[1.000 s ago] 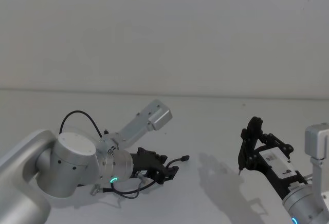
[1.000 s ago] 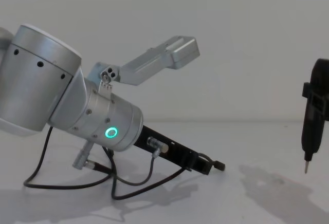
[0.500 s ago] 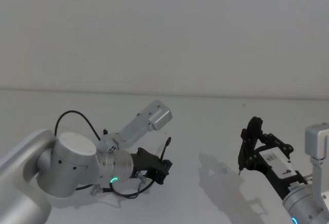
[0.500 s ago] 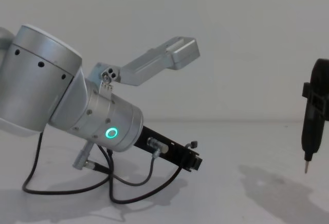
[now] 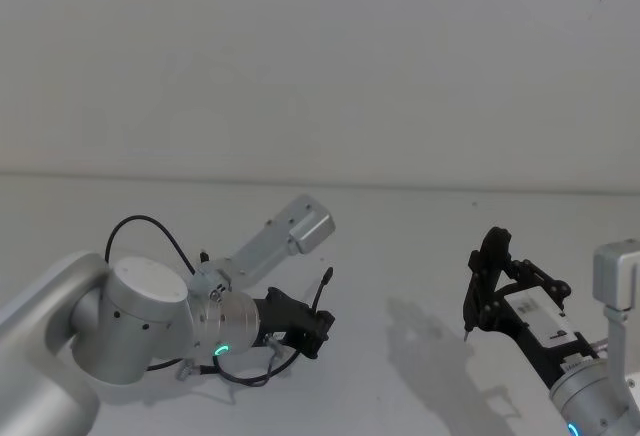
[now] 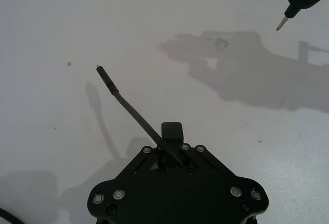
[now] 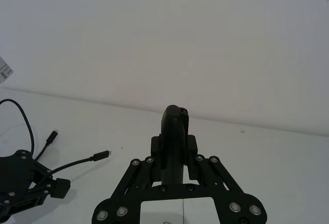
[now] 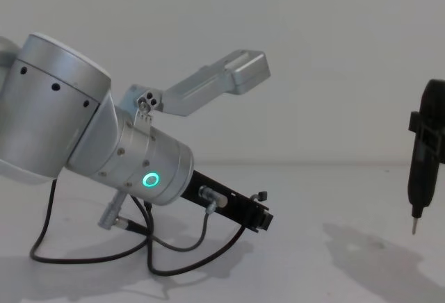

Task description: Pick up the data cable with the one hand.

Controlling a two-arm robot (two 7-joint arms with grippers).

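My left gripper (image 5: 318, 325), black on the fat silver arm with the green ring, is low over the table and shut on the data cable (image 5: 326, 284). In the left wrist view the thin black cable (image 6: 131, 111) leaves the shut left gripper (image 6: 172, 129) and slants up to a small metal tip. In the chest view the free end (image 8: 261, 194) pokes up above the left gripper (image 8: 264, 220), and the rest of the cord loops on the table under the arm. The right wrist view shows the cable (image 7: 77, 163) at lower left.
My right gripper (image 5: 470, 328) holds a black screwdriver-like tool above the table at the right, also seen as the right gripper (image 8: 415, 228) in the chest view and the right gripper (image 7: 174, 112) in its own wrist view. A short grey lead (image 8: 206, 209) runs along the left wrist. The white table (image 5: 400, 246) meets a white wall.
A second ago the cable's plug lay flat on the table past the left gripper. The gripper has since shut on the cord and the free end has swung upward. The right arm is unmoved.
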